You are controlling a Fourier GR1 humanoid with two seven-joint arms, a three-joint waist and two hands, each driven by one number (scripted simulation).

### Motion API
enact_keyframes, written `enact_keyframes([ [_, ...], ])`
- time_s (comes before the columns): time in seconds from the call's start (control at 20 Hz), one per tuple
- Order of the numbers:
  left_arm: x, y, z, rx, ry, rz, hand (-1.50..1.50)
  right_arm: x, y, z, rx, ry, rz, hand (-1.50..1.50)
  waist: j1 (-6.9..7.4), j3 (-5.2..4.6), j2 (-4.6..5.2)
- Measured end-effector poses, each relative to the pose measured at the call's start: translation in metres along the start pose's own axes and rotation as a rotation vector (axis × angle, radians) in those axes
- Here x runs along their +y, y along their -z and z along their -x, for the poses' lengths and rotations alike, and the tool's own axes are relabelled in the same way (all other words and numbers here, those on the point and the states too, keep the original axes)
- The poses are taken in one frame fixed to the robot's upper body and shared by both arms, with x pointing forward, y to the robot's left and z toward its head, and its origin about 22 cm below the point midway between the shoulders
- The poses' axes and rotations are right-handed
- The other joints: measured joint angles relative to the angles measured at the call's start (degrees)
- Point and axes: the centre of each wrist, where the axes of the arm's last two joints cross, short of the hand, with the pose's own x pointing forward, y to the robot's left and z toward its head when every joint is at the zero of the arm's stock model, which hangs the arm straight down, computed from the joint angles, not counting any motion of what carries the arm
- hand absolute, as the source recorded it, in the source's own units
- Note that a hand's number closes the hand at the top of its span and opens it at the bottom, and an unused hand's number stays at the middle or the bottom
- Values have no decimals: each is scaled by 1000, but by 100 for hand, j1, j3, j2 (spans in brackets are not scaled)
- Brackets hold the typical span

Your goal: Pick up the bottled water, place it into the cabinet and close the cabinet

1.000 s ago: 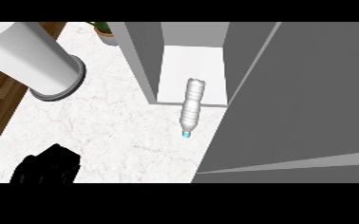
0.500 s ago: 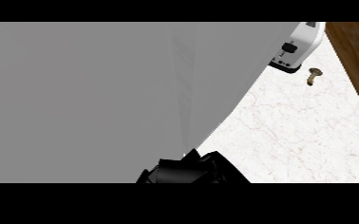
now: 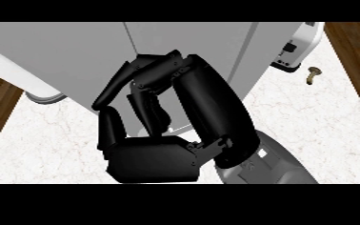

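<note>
My right hand [image 3: 151,159] fills the middle of the head view, its grey forearm [image 3: 271,167] coming in from the lower right. Its fingers [image 3: 144,76] are curled over toward the palm, with nothing visible inside them, and they lie against the front of the grey cabinet [image 3: 70,57]. The cabinet's grey panels cover the upper half of the view, with vertical seams left and right of the hand. No opening shows between the panels. The bottled water is out of sight. The left hand does not show.
A white appliance [image 3: 304,47] stands at the cabinet's right on the white marble counter [image 3: 309,119], with a small brown object [image 3: 313,75] beside it. A white rounded object [image 3: 32,86] sits at the left edge. Wooden floor [image 3: 348,47] borders the counter's right.
A second ago the cabinet stood open with the bottle lying only partly inside. The view then swung onto grey panels, and my right hand has risen from the lower edge to the cabinet front.
</note>
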Motion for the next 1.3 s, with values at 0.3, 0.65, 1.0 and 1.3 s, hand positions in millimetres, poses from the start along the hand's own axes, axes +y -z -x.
enact_keyframes([
  [0.3,6,-8,-12,-7,7,7,150,-18,35,13,27,-13,-33,150,23,-8,-68],
  [0.65,14,-6,-13,-6,6,9,150,-28,54,32,3,-31,-64,150,59,-21,-181],
  [1.0,18,4,-19,-7,-3,37,150,-33,69,46,-27,-68,-41,150,117,-26,-230],
  [1.3,17,10,-18,-6,-9,51,150,-38,77,54,-39,-71,-34,150,160,-52,-247],
])
